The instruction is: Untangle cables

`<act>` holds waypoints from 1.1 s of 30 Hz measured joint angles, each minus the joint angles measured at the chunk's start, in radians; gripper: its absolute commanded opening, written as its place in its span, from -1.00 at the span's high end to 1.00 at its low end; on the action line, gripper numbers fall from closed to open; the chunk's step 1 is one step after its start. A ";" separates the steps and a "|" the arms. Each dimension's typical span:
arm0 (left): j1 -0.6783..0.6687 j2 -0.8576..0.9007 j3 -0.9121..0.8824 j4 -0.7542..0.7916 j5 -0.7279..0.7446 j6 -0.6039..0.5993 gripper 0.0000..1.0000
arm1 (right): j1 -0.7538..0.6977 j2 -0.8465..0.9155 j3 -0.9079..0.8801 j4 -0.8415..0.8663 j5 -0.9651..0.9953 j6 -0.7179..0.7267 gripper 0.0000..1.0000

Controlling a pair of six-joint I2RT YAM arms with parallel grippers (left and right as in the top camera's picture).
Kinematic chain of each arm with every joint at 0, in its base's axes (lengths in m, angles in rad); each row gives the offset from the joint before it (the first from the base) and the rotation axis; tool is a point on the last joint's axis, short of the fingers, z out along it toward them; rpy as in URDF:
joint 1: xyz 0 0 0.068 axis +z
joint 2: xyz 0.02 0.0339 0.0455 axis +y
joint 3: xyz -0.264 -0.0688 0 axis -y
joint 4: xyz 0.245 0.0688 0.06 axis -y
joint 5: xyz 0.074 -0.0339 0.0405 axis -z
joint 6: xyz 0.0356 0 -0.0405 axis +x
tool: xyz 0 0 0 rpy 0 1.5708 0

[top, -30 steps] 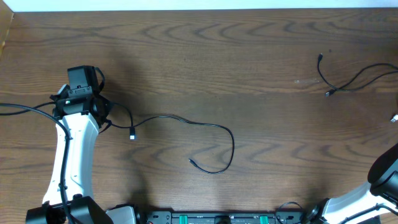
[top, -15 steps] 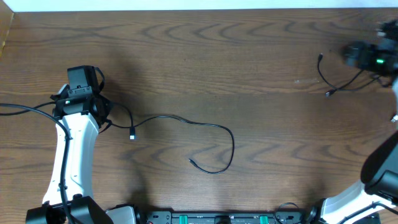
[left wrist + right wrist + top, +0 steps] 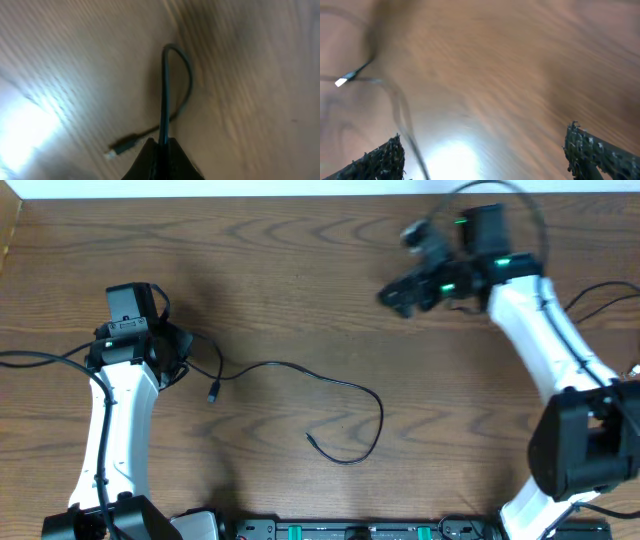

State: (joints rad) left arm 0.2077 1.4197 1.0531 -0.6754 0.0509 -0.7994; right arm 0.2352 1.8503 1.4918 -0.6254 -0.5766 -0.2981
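**Left hand pinching a cable, right hand spread wide**

The table (image 3: 300, 260) spans wide between the hands. The right arm (image 3: 540, 310) stretches toward the far edge, the right hand (image 3: 392, 296) spread wide, holding nothing. The left hand (image 3: 162, 150) is clamped on the black cable (image 3: 350, 387), which trails off to its right.

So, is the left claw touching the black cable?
Touching. The left wrist view shows the black cable running straight down into the left claw, pinched where the claw closes on it.
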 measured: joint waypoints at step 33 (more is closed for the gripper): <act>0.000 0.000 0.000 0.104 0.766 -0.484 0.85 | 0.539 0.040 0.000 0.249 0.187 -0.042 -0.66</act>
State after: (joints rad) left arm 0.2077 1.4197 1.0531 -0.5713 0.8173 -1.2835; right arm 0.7746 1.8900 1.4918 -0.3767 -0.3901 -0.3397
